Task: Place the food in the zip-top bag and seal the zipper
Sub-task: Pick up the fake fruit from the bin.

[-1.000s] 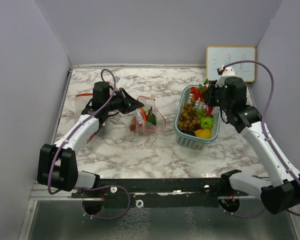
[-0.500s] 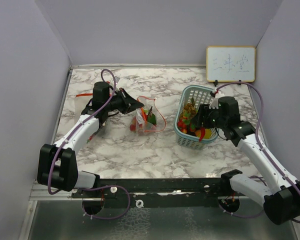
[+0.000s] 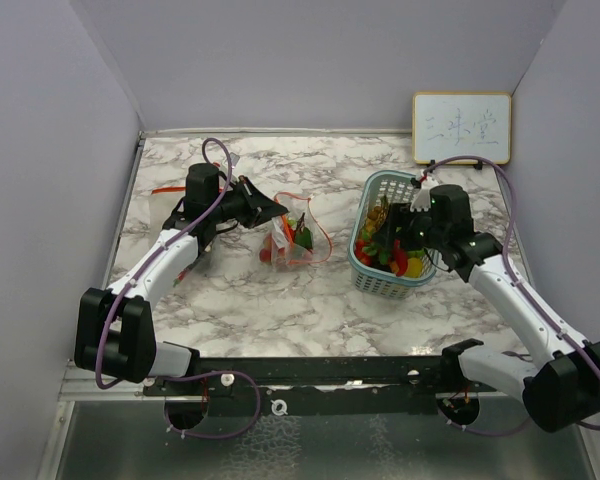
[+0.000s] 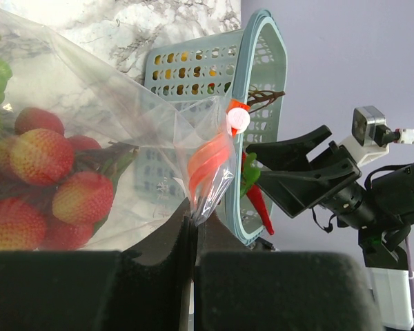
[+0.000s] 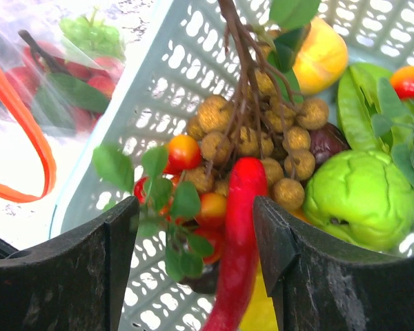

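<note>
Over 1 basket [image 5: 183,69], right end effector [image 5: 194,215] gapes; left end effector [image 4: 195,222] pinches 1 zip-top bag [image 4: 110,103].

I log a teal mesh basket [image 3: 378,287] standing upright on the right half of the white-and-grey marbled table [image 3: 280,305], its perforated walls and rim intact. A small whiteboard [image 3: 461,127] with faint, illegible markings leans at the far right corner, just behind the basket and apart from it. Plain lavender walls [image 3: 330,60] enclose the table on three sides.
</note>
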Robot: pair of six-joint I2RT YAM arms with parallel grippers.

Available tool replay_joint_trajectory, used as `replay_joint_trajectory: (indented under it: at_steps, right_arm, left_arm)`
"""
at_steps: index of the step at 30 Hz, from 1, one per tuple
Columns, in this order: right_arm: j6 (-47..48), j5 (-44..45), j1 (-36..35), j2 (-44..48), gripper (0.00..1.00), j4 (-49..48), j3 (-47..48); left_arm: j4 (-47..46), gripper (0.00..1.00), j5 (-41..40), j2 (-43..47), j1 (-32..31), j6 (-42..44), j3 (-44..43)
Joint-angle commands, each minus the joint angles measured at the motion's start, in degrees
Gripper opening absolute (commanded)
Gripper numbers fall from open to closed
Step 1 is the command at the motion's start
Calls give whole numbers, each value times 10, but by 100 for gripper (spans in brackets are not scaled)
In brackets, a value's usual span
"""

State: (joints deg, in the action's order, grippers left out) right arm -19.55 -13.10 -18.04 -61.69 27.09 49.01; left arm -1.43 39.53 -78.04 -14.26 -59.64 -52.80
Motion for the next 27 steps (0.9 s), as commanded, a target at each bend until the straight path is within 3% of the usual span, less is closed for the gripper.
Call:
replay_joint_trajectory:
  at_steps: [1,5,8,12,19,23,27]
  right_arm:
    - [12,-43,0,-24,67,-33,20]
    - [3,-60,0,-42,59,-48,20]
    - [1,-63,0,-43,32,-37,21]
    - [12,-44,0,-22,12,-3,43]
    - [34,6,0,-3,6,72,196]
    - [13,-98,0,-30,5,69,267]
    - [-62,-197,0,-46,5,-10,255]
  left_arm:
    - [-3,0,13,13,0,6,-6]
    - [-1,0,13,14,0,6,-4]
    - [-1,0,13,13,0,6,-5]
    - [-1,0,12,12,0,6,-6]
    - [-1,0,13,18,0,2,-7]
    - [-2,0,13,23,0,0,-4]
    - [-4,0,9,31,0,-5,-6]
